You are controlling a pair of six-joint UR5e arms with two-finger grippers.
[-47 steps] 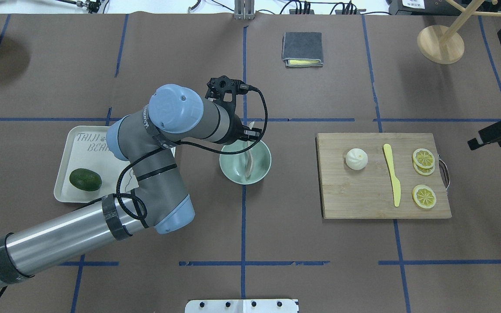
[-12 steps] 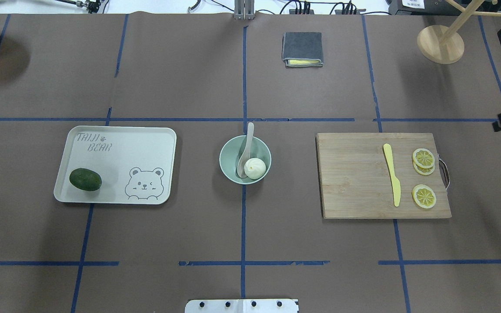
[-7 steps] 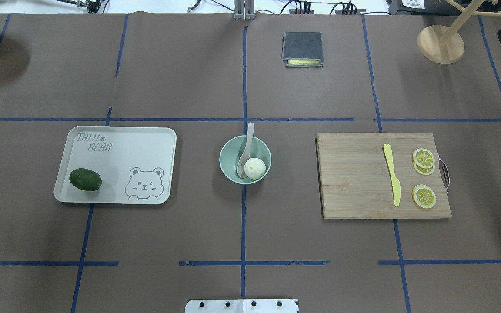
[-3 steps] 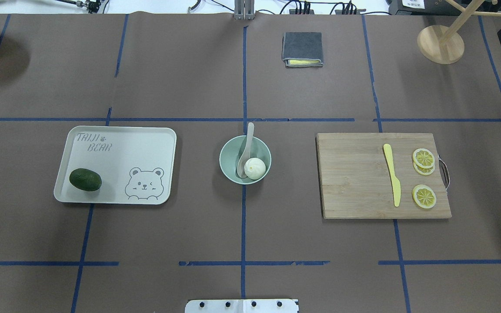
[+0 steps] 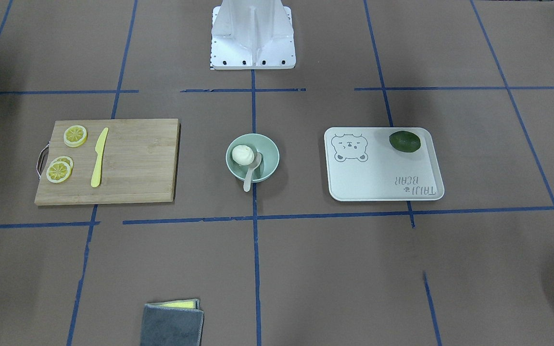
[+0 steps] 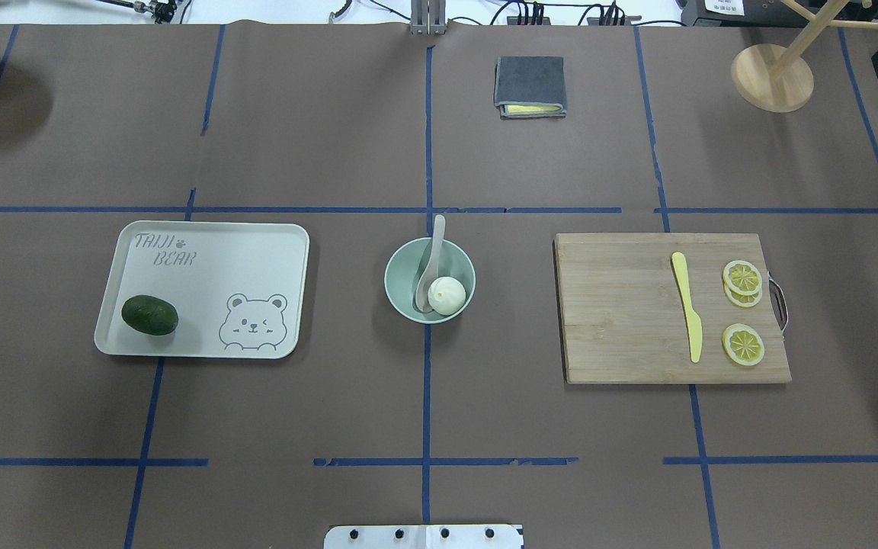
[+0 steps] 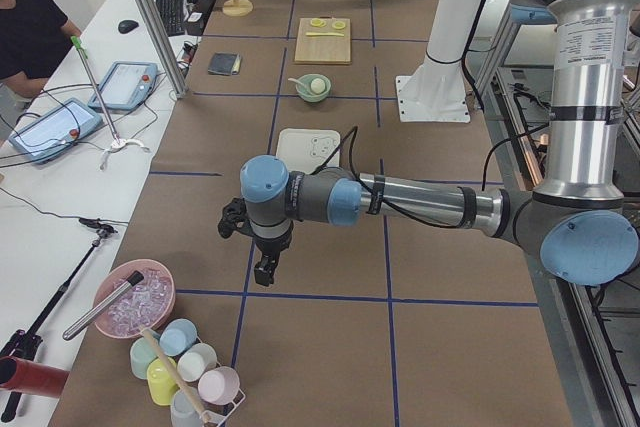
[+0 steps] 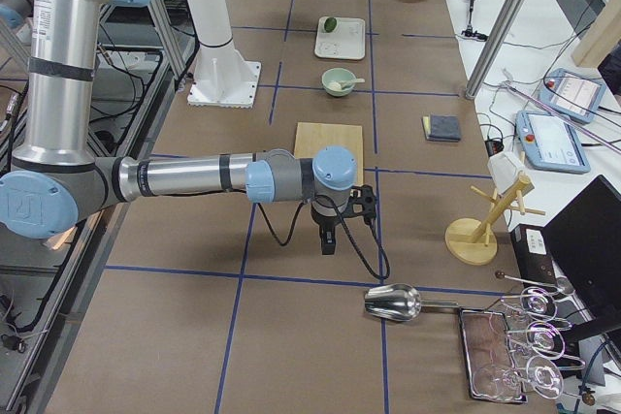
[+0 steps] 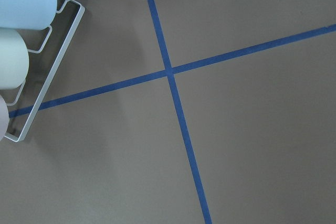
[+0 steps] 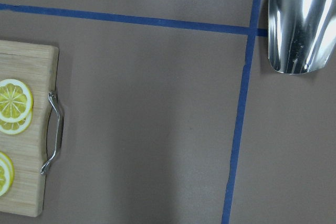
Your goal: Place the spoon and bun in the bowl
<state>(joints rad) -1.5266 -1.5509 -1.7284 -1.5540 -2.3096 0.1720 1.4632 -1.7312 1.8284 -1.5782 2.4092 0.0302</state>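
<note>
A robotics lab, folks: a white pedestal (image 7: 450, 27) bolted down, blue tape lines (image 6: 426, 396) gridding the brown-papered table (image 6: 332, 152) in front of it, an industrial arm (image 7: 420, 202) beside it, control tablets (image 7: 125, 82) on the white bench (image 7: 40, 232) opposite it.

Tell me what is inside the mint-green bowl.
The bowl holds the bun and the spoon, its handle sticking out over the rim. The bowl floor around them is bare.

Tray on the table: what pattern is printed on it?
A grey bear face and the words TAIJI BEAR on the off-white tray, clearest from overhead.
</note>
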